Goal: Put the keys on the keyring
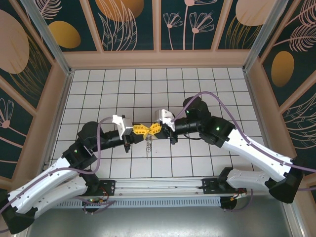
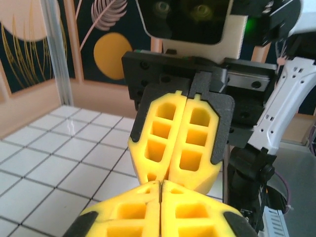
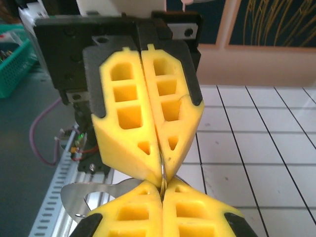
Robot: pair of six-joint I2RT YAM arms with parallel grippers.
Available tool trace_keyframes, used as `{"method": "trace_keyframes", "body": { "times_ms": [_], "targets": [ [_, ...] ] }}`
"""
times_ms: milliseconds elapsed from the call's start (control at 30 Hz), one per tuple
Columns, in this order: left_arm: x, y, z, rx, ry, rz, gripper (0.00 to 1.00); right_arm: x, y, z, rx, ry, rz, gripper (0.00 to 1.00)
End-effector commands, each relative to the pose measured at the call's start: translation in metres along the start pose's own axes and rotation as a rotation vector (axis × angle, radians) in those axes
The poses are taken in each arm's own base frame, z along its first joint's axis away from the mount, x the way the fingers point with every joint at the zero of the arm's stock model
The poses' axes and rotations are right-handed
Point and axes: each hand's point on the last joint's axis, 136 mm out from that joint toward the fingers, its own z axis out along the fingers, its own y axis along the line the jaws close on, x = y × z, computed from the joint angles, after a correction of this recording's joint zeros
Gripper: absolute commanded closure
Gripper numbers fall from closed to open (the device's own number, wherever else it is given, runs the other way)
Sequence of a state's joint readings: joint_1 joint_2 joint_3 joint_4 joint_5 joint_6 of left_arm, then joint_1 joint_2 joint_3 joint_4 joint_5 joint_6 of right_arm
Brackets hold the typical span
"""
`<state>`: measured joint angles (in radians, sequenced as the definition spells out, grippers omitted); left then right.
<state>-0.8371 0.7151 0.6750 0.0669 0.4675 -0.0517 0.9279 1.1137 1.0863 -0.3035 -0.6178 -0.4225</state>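
Observation:
My left gripper (image 1: 144,130) and right gripper (image 1: 153,129) meet tip to tip above the middle of the white tiled table (image 1: 148,89). My right gripper's yellow fingers are shut on a thin metal keyring (image 3: 162,176), which shows as a sliver between the pads. In the left wrist view my left gripper (image 2: 161,184) presses nose to nose against the right gripper's fingers (image 2: 195,143). Keys (image 1: 148,146) hang below the meeting point. In the right wrist view a flat silver key (image 3: 81,195) sticks out to the left, beside my right gripper (image 3: 162,187).
Wooden walls with dark floral panels enclose the table on three sides. An aluminium rail (image 1: 158,185) carrying both arm bases runs along the near edge. A green basket (image 3: 12,59) sits off the table in the right wrist view.

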Motion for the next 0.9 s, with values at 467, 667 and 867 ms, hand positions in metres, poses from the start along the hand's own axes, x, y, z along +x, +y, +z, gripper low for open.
{"method": "trace_keyframes", "body": {
  "times_ms": [467,667,867],
  "targets": [
    [0.036,-0.011,0.003,0.067,0.183,-0.048,1.0,0.002,-0.013,0.015,0.099,0.127,-0.087,1.0],
    [0.007,-0.023,-0.008,0.102,-0.009,-0.027,1.0,-0.008,0.004,0.004,0.066,0.039,-0.099,1.0],
    [-0.019,-0.035,-0.02,0.16,-0.221,-0.002,1.0,-0.018,0.025,-0.004,-0.011,-0.076,-0.092,0.87]
  ]
}}
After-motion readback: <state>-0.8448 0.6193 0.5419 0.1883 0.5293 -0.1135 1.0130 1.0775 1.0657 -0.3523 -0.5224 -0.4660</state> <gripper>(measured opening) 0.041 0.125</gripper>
